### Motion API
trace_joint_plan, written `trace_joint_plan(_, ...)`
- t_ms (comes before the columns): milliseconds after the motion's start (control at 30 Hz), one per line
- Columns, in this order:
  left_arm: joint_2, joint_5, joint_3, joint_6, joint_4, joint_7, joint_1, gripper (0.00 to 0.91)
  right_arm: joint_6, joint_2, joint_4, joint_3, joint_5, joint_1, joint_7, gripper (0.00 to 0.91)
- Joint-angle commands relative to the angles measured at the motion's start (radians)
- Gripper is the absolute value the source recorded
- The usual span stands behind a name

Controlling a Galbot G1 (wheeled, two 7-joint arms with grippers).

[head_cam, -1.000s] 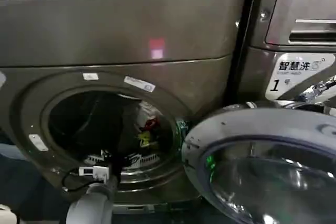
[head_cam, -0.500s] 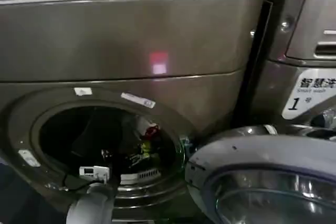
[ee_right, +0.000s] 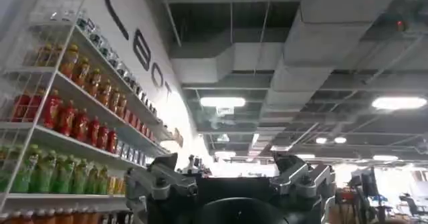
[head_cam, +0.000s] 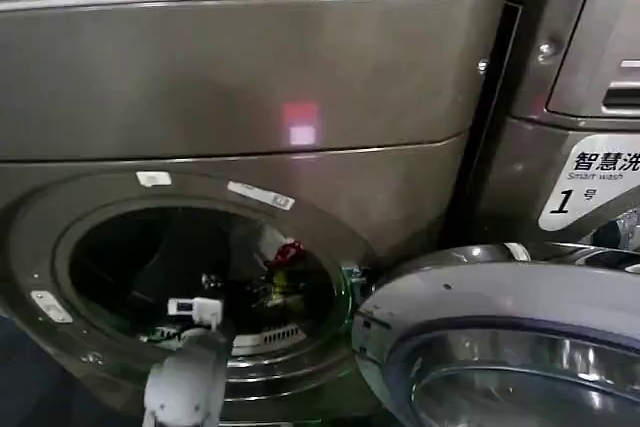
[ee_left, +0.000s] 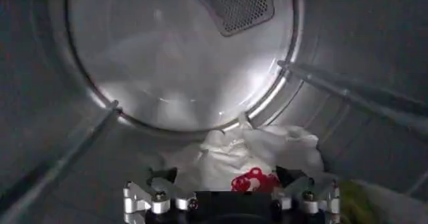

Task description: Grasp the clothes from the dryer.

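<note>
The dryer [head_cam: 250,77] is the big bronze-grey machine with its round porthole open. My left arm [head_cam: 186,379] reaches up through the porthole into the drum. Inside, the clothes [ee_left: 231,153] lie as a small white-grey bundle on the drum floor, with a red piece and a yellow-green piece at one side. In the head view the clothes [head_cam: 287,252] show as red and yellow-green bits at the porthole's right. My left gripper [ee_left: 227,178] is open just short of the bundle, one finger on each side of the red piece. My right gripper [ee_right: 227,168] is open, empty and pointing up at the ceiling.
The dryer's glass door [head_cam: 500,347] hangs open at the lower right, close to the porthole. A second machine [head_cam: 580,97] with a white "1" sticker stands to the right. Drum ribs [ee_left: 348,91] run along the walls. Shelves of bottles [ee_right: 60,118] stand beside the right arm.
My left arm has risen and pushed further through the porthole into the drum. The head view has shifted a little closer and upward.
</note>
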Motion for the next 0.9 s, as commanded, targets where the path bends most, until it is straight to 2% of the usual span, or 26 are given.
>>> trace_joint_plan(33, 0.005, 0.446, 0.010, 0.031, 0.234, 0.373, -0.241, 0.907, 0.001, -0.001, 0.000, -0.002, 0.000, 0.001, -0.004, 0.907)
trace_joint_plan(167, 0.033, 0.693, 0.034, -0.122, 0.250, 0.675, -0.329, 0.907, 0.002, 0.000, -0.001, 0.000, 0.001, 0.000, -0.004, 0.907)
trace_joint_plan(300, 0.066, 0.912, 0.014, -0.471, 0.210, 1.006, -0.341, 0.907, 0.004, 0.006, 0.001, 0.003, 0.001, -0.004, -0.004, 0.907)
trace_joint_plan(333, 0.075, 0.935, 0.013, -0.499, 0.196, 1.055, -0.334, 0.907, 0.004, 0.005, 0.000, 0.005, 0.001, -0.005, -0.004, 0.907)
trace_joint_plan(367, 0.095, 0.962, 0.011, -0.569, 0.175, 1.122, -0.324, 0.907, 0.004, 0.004, -0.004, 0.007, 0.001, -0.006, -0.004, 0.907)
trace_joint_plan(400, 0.106, 0.968, 0.013, -0.671, 0.160, 1.166, -0.318, 0.907, 0.005, 0.004, -0.007, 0.008, 0.000, -0.007, -0.004, 0.907)
trace_joint_plan(433, 0.124, 0.961, 0.016, -0.691, 0.156, 1.187, -0.316, 0.907, 0.007, 0.005, -0.009, 0.007, 0.000, -0.008, -0.004, 0.907)
trace_joint_plan(500, 0.144, 0.960, 0.012, -0.789, 0.154, 1.193, -0.319, 0.907, 0.008, 0.008, -0.009, 0.004, 0.000, -0.007, -0.004, 0.907)
trace_joint_plan(567, 0.160, 0.909, -0.002, -0.905, 0.174, 1.195, -0.338, 0.907, 0.010, 0.011, -0.006, 0.000, -0.001, -0.006, -0.004, 0.907)
trace_joint_plan(600, 0.169, 0.868, -0.012, -0.991, 0.187, 1.195, -0.349, 0.907, 0.010, 0.012, -0.005, -0.002, -0.001, -0.004, -0.004, 0.907)
trace_joint_plan(700, 0.192, 0.836, -0.012, -1.079, 0.206, 1.196, -0.362, 0.907, 0.012, 0.015, -0.006, -0.004, -0.002, -0.005, -0.004, 0.907)
trace_joint_plan(900, 0.202, 0.871, 0.017, -1.092, 0.255, 1.195, -0.386, 0.907, 0.017, 0.014, -0.017, -0.004, -0.003, -0.006, -0.007, 0.907)
